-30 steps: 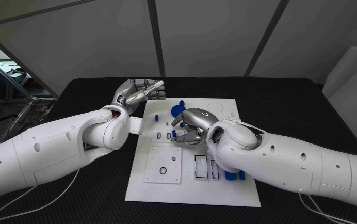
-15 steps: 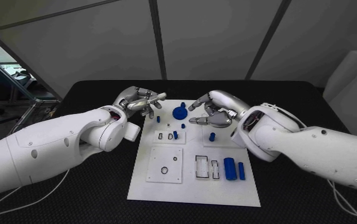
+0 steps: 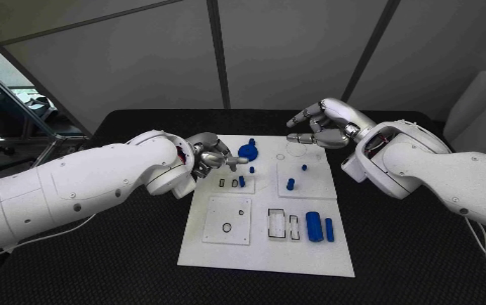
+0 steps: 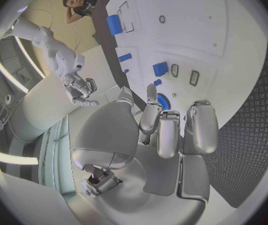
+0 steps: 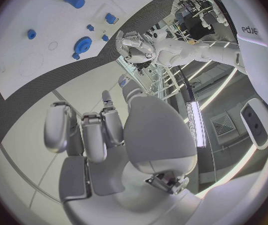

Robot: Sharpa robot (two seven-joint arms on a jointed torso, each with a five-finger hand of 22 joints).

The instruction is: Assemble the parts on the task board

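The white task board [image 3: 265, 257] lies in the middle of the table. On its far part stands a blue gear [image 3: 247, 152], with small blue pegs [image 3: 290, 185] nearer to me. A blue cylinder [image 3: 313, 226] and a thin blue bar [image 3: 329, 229] lie at the board's right side. My left hand [image 3: 215, 159] hovers well above the board, just left of the gear, fingers curled in, nothing in them; the gear [image 4: 163, 101] shows just past its fingertips. My right hand [image 3: 322, 126] is raised over the board's far right corner, fingers apart and holding nothing. The right wrist view looks down on the gear [image 5: 83, 45].
A raised white plate [image 3: 229, 221] with a black ring sits on the board's near left. Black-rimmed slots [image 3: 273, 223] lie beside the cylinder. Black table [image 3: 405, 249] surrounds the board on all sides.
My right hand has lifted off the board's middle and drawn back to the far right corner. My left hand has moved across from the far left edge to beside the gear.
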